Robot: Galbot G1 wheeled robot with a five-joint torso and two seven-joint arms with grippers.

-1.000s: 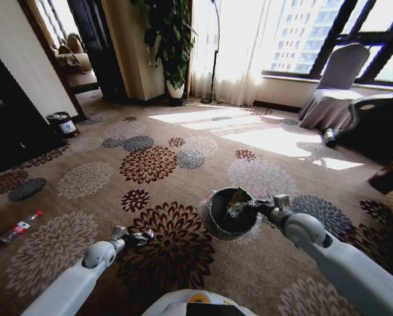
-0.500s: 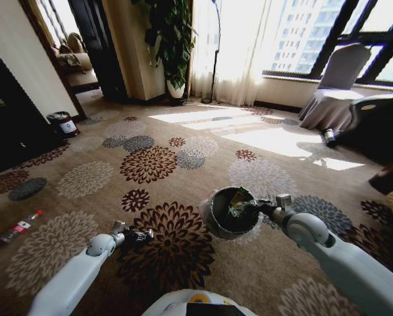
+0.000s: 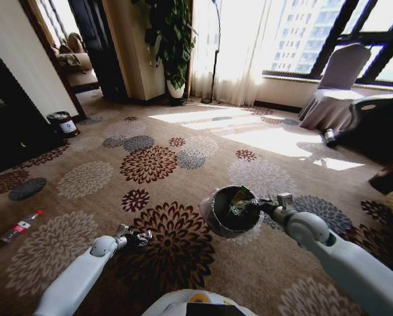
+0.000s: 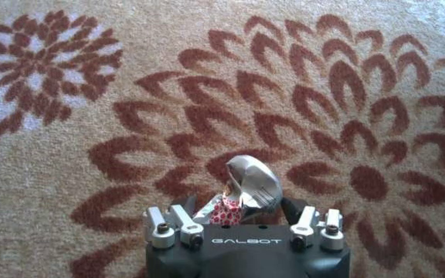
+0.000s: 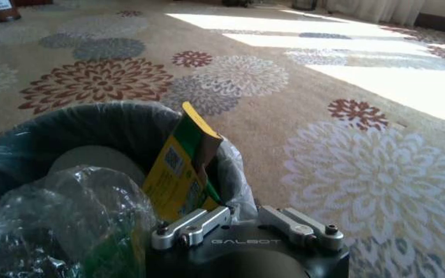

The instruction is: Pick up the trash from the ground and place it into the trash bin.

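The trash bin (image 3: 230, 212) stood on the flowered carpet (image 3: 183, 158) just ahead of the robot, a little to its right, lined with a translucent bag and already holding crumpled plastic and a green-and-yellow wrapper (image 5: 180, 168) that stuck up against its far right rim. The right gripper (image 3: 254, 206) was at that rim, its fingers closed around the bin's edge and liner beside the wrapper. The right arm reached forward and inward from the lower right, elbow bent, forearm roughly level with the bin's top.

The left gripper (image 3: 142, 237) hung low over a large brown flower on the carpet, left of the bin and apart from it. Its fingers were closing on a red-and-white plastic bag (image 4: 226, 211) with a shiny silver piece (image 4: 252, 182) sticking out past the fingertips. The left arm stretched forward from the lower left, pointing toward the bin.

A clear plastic bottle (image 3: 21, 227) lay on the carpet far off to the left, well apart from both grippers.
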